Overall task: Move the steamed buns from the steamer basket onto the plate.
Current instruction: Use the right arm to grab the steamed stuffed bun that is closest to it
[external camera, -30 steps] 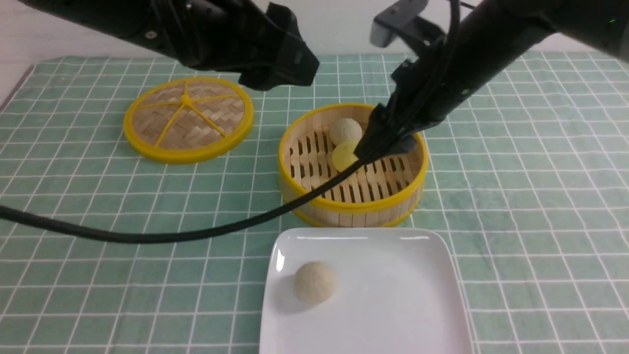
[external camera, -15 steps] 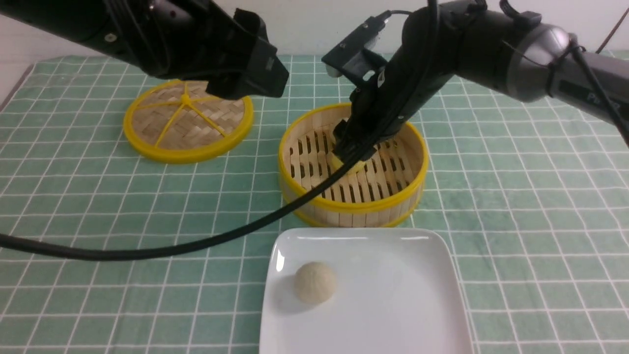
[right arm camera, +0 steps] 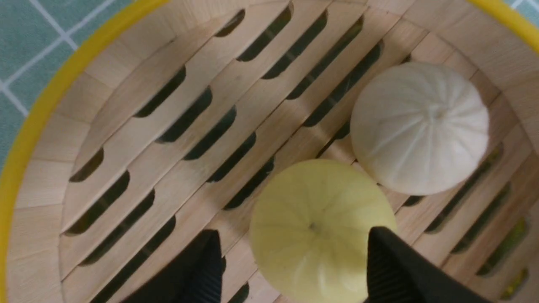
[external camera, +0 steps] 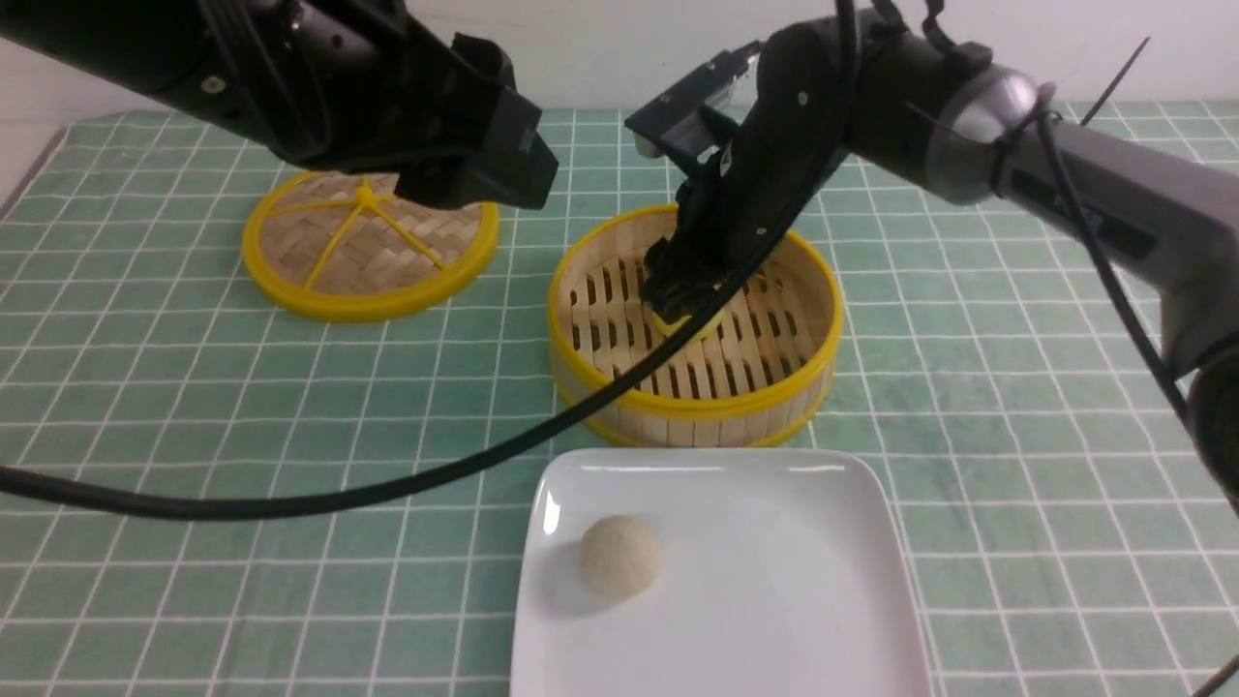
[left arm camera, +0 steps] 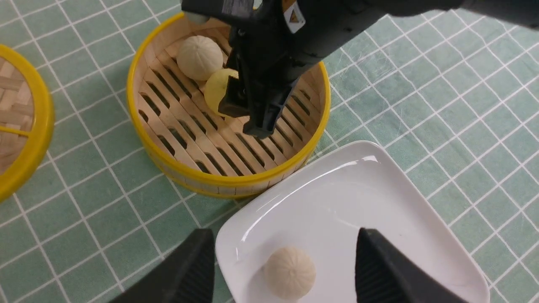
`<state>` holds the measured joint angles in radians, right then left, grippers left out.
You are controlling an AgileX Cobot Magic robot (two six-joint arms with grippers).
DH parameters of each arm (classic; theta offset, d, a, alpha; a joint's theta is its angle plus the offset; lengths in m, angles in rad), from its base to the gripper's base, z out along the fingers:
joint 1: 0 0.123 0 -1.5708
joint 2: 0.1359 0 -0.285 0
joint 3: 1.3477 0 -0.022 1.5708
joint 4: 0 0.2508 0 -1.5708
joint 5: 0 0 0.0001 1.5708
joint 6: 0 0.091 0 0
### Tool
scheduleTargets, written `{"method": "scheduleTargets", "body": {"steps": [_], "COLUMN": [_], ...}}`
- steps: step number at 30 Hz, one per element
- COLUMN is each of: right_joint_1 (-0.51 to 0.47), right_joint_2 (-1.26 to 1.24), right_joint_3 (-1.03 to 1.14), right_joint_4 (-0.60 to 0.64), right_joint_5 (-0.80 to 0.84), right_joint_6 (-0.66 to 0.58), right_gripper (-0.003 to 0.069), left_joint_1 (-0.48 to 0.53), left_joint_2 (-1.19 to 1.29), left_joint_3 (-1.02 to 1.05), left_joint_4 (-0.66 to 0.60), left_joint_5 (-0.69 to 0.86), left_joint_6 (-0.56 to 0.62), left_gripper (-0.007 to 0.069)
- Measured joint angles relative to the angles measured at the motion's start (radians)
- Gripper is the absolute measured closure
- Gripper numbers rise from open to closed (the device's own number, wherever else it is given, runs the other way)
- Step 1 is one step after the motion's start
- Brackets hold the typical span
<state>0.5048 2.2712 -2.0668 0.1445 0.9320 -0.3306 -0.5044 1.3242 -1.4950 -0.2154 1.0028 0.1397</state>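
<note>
From the front we lose the off-white pleated bun (right arm camera: 421, 126) inside the round bamboo steamer basket with yellow rims (external camera: 697, 407). The right arm covers it, and only a sliver of the pale yellow pleated bun (right arm camera: 320, 227) shows under the black fingers. The left arm hides the far edge of the flat woven bamboo lid with yellow spokes (external camera: 368, 242). The glossy white square plate (external camera: 794, 581), at the near edge of the worktop, is cut off by the frame. A black cable (external camera: 387, 484) crosses the basket's near-left rim.

The right arm reaches in from the right and bends steeply down into the basket, which stands mid-worktop. The right gripper (right arm camera: 293, 231) stands wide, one finger on each side of the yellow bun. One finger is clear of the bun, and we cannot tell whether the other touches it. The left arm hangs high over the lid's side of the worktop. The left gripper (left arm camera: 283, 231) is spread wide with nothing between its fingers.

Only the wrist views show the two buns in the basket lying close against each other near its far wall. The second off-white bun (external camera: 620, 568) sits alone on the plate's left half, clear of the rim.
</note>
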Motion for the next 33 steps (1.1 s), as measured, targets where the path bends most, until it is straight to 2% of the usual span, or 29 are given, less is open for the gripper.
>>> {"method": "scheduleTargets", "body": {"steps": [8, 11, 19, 29, 30, 31, 33], "right_joint_1": [0.0, 0.0, 0.0, 0.0, 0.0, 0.0, 0.0], "right_joint_2": [0.024, 0.024, 0.024, 0.066, 0.064, 0.064, 0.05], "right_joint_3": [0.0, 0.0, -0.004, -0.012, -0.014, -0.014, -0.014], "right_joint_4": [-0.004, -0.004, -0.004, -0.062, -0.068, -0.07, -0.075], "right_joint_5": [-0.036, -0.038, -0.057, -0.067, -0.065, -0.064, -0.052], "right_joint_6": [0.001, 0.002, -0.001, -0.007, -0.007, -0.007, -0.015], "right_gripper": [0.0223, 0.0265, 0.0431, 0.048, 0.0519, 0.0526, 0.062], "left_joint_1": [0.0, 0.0, 0.0, 0.0, 0.0, 0.0, 0.0], "left_joint_2": [0.0, 0.0, 0.0, 0.0, 0.0, 0.0, 0.0], "left_joint_3": [0.0, 0.0, 0.0, 0.0, 0.0, 0.0, 0.0], "left_joint_4": [-0.001, -0.001, 0.0, 0.001, 0.001, 0.001, -0.001], "left_joint_5": [0.017, 0.018, 0.032, 0.042, 0.043, 0.043, 0.043], "left_joint_6": [0.0, 0.0, 0.0, 0.0, 0.0, 0.0, 0.0], "left_gripper": [0.0171, 0.0172, 0.0172, 0.0172, 0.0172, 0.0172, 0.0173]}}
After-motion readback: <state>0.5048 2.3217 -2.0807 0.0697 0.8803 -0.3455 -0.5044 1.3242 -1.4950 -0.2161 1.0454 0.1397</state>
